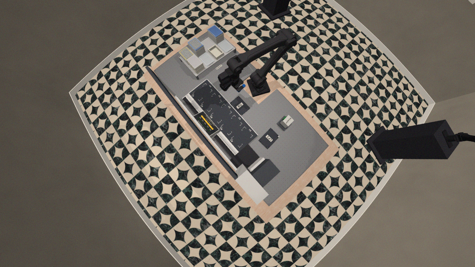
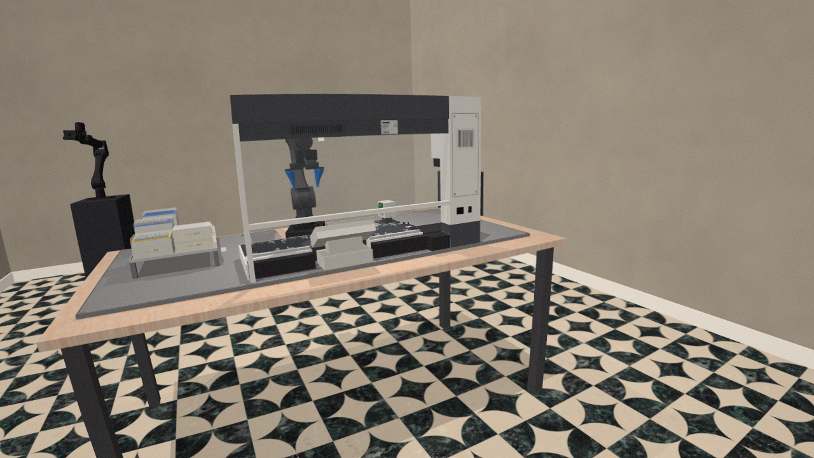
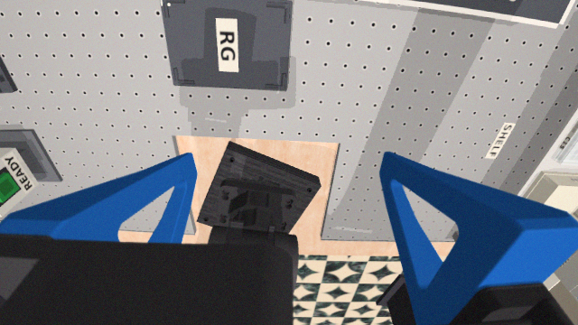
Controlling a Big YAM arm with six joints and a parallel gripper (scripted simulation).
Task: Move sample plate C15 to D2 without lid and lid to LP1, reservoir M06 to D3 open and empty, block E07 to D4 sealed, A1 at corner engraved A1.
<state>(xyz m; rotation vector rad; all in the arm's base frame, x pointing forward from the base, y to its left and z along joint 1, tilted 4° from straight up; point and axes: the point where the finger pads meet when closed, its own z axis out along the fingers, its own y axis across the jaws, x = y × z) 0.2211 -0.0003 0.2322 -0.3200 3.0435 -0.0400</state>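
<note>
My gripper [image 3: 288, 162] is open and empty, its blue fingers spread wide high above the arm's base [image 3: 257, 191]. It also shows in the overhead view [image 1: 237, 86] and the side view [image 2: 303, 176]. The SHELF [image 1: 207, 49] holds all the labware. The cream one-well reservoir [image 1: 215, 51] stands open among white lidded plates [image 1: 226, 46] and stacked blocks [image 1: 197, 64]. In the wrist view the reservoir's corner [image 3: 560, 194] and a plate show at the right edge. The deck [image 1: 222, 112] has bare positions. Lid park LP1 [image 1: 270, 136] is bare.
The regrip nest RG [image 3: 227, 42] lies ahead of the fingers, with nothing on it. The READY key [image 3: 9, 181] stands at the left edge on its post [image 1: 286, 121]. Tip racks [image 1: 215, 33] stand at the shelf's back. The liquid handler's gantry [image 2: 341, 116] spans the deck.
</note>
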